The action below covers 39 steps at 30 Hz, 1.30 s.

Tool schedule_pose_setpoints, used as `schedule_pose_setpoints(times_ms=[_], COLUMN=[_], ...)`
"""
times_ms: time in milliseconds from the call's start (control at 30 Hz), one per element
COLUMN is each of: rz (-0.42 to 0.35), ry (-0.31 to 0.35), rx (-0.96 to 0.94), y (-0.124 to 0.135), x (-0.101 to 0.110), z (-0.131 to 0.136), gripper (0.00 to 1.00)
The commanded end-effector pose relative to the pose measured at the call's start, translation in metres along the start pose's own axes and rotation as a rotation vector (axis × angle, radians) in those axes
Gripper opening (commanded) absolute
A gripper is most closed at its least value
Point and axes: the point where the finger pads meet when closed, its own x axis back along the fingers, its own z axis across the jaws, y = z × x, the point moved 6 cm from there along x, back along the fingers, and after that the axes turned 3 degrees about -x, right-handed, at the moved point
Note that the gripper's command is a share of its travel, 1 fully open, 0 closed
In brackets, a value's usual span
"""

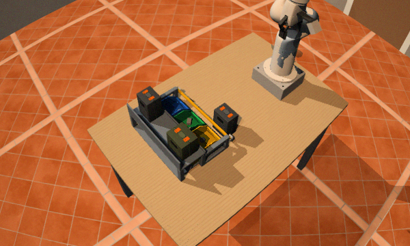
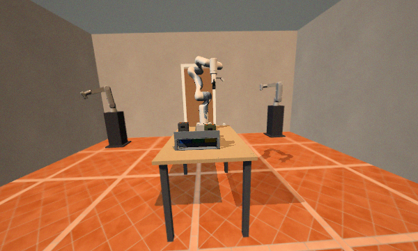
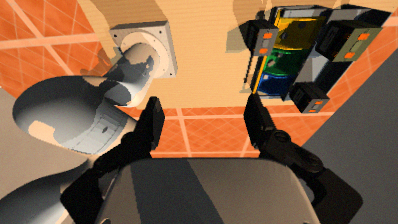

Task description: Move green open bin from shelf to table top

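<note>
The green open bin (image 1: 182,117) (image 3: 286,64) stands in the grey shelf (image 1: 157,145) (image 2: 196,134), between the blue bin (image 1: 173,104) (image 3: 274,85) and the yellow bin (image 1: 212,136) (image 3: 300,31). A small greyish part (image 1: 189,121) shows in the green bin. A yellow bar (image 1: 201,110) runs along the shelf's front, on the side of the arm's base. My gripper (image 3: 203,105) is open and empty, high above the arm-base end of the table (image 1: 277,130) (image 3: 215,65), far from the bins. The bins' bases are hidden.
A dark box (image 1: 150,106) (image 3: 309,97) and an olive box (image 1: 182,143) (image 3: 352,42) stand on top of the shelf unit. Another dark box (image 1: 225,119) (image 3: 261,40) stands on the table just in front of the bar, near the yellow bin. The arm's base (image 1: 275,85) is at the table's far end.
</note>
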Motion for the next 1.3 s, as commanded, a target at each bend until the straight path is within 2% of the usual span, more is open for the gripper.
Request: schedule_pose_setpoints(times_ms=[0, 33, 433, 600, 1000, 1167, 1267], rz=[0.001, 0.001, 0.001, 0.001, 0.001, 0.001, 0.001], ry=[0.001, 0.001, 0.001, 0.001, 0.001, 0.001, 0.001], rx=[-0.001, -0.001, -0.001, -0.001, -0.001, -0.001, -0.001], y=[0.019, 0.024, 0.024, 0.051, 0.051, 0.077, 0.077], x=[0.001, 0.001, 0.001, 0.001, 0.001, 0.001, 0.001], z=[0.031, 0.039, 0.039, 0.081, 0.081, 0.123, 0.123], gripper=[1.00, 1.00, 1.00, 1.00, 1.00, 1.00, 1.00])
